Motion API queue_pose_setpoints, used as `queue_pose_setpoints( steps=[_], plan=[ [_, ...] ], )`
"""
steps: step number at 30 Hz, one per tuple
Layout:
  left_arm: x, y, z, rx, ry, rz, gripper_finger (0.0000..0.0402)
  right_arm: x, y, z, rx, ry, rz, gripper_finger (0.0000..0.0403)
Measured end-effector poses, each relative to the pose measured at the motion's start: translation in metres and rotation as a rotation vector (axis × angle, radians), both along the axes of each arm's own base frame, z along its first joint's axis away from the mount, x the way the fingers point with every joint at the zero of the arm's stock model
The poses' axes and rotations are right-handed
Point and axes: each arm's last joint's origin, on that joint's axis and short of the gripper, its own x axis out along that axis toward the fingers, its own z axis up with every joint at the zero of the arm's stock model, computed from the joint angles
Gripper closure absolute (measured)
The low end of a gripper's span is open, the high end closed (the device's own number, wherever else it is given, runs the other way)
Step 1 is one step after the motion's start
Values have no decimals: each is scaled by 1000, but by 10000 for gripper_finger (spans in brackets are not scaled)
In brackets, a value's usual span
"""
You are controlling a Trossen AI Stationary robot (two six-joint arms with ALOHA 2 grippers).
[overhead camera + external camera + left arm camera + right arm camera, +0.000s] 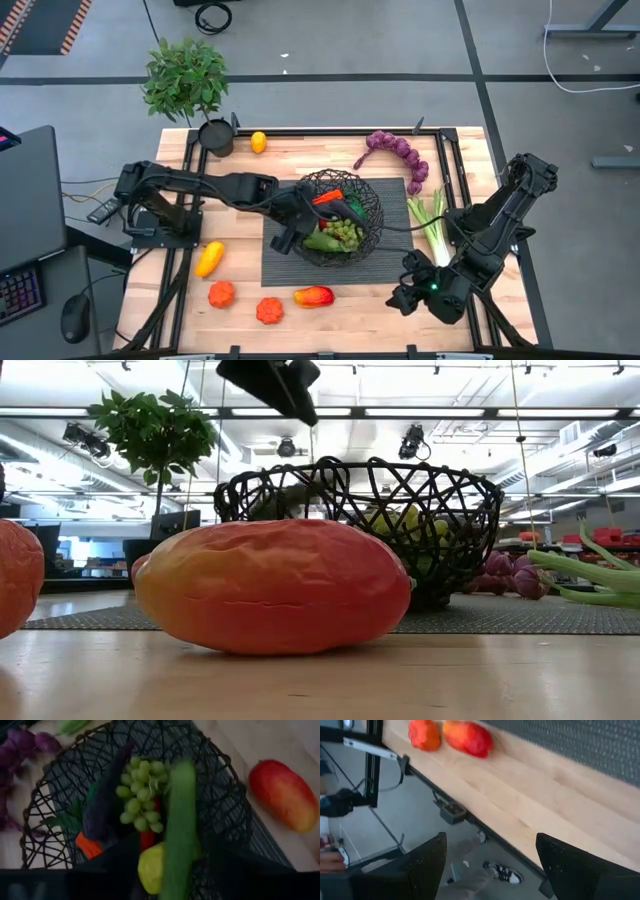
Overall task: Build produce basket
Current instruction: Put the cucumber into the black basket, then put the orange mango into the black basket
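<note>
Left claw (283,238) over the near-left rim of the basket (372,195), opening around a cucumber (179,827) per the left wrist view, the piece hanging lengthwise above the contents and judged just being released; right claw (412,296) parked at the table's (310,150) front right edge, fingers spread wide, holding nothing.

Basket centred on the dark mat (395,225), partly filled: green grapes (140,795), an aubergine (105,802), a carrot (87,845), a lemon-yellow piece (151,869) and something red beneath.

Outstanding on the table: mango-like red-yellow fruit (314,296), two tomatoes (221,294) (269,311), yellow pepper (208,258), small lemon (258,142), string of purple onions (400,155), leek (432,222).

Judged roughly half complete; seven pieces left outside, one in transit.
</note>
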Motion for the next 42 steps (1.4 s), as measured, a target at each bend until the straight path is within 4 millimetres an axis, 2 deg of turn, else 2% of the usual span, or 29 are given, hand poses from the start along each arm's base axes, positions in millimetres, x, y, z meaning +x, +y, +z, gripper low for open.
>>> queue_pose_setpoints(
  steps=[5,9,16,21,25,29,36,42],
  plan=[
    [-1,3,-2,-48,25,79,111,5,-5,0,-23,-25,-45,94],
    [-8,-1,-2,-113,83,171,83,9,-9,0,-30,-28,-57,94],
    [-26,-22,7,-206,219,293,87,13,-11,2,-132,-94,6,94],
    [-38,-39,20,-327,314,410,98,25,-9,1,-254,-166,181,94],
    [-44,-55,35,-413,330,498,107,45,-3,-9,-388,-228,349,94],
    [-52,-71,56,-489,319,544,113,66,2,-27,-497,-245,503,94],
    [-72,-93,102,-606,254,607,114,100,5,-58,-690,-284,656,94],
    [-86,-101,135,-665,127,636,114,126,14,-85,-776,-368,748,92]
  ],
)
